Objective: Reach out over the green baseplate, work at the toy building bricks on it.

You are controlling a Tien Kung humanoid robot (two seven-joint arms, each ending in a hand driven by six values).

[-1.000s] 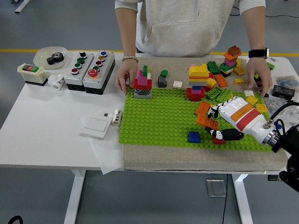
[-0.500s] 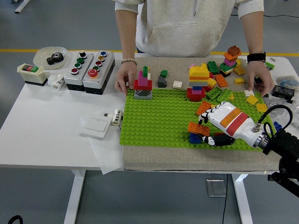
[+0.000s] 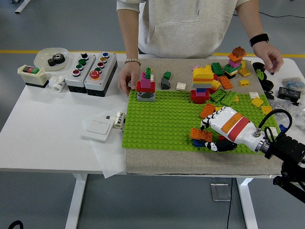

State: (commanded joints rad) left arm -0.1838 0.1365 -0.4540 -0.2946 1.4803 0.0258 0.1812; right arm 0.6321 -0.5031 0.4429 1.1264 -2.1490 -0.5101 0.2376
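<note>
my right hand (image 3: 220,130) is out over the near right part of the green baseplate (image 3: 162,121), fingers curled around an orange brick (image 3: 200,135) w/ the thumb underneath. that brick sits right on top of a blue brick (image 3: 198,142) near the plate's front edge, can't tell if it's pressed on or just touching. another orange brick (image 3: 207,110) lies just behind my fingers. further back on the plate there's a red/yellow stack (image 3: 202,82), some green bricks (image 3: 224,96) beside it, and over at the far left corner a small red and pink tower (image 3: 146,86) on a grey base. person across the table has one hand (image 3: 127,78) resting next to that tower, other hand (image 3: 269,56) raised over the loose bricks at the far right. plate sits on a beige mat (image 3: 143,160). off to the left on the white table (image 3: 43,129): button boxes (image 3: 92,70) & a white wall switch (image 3: 98,127)
</note>
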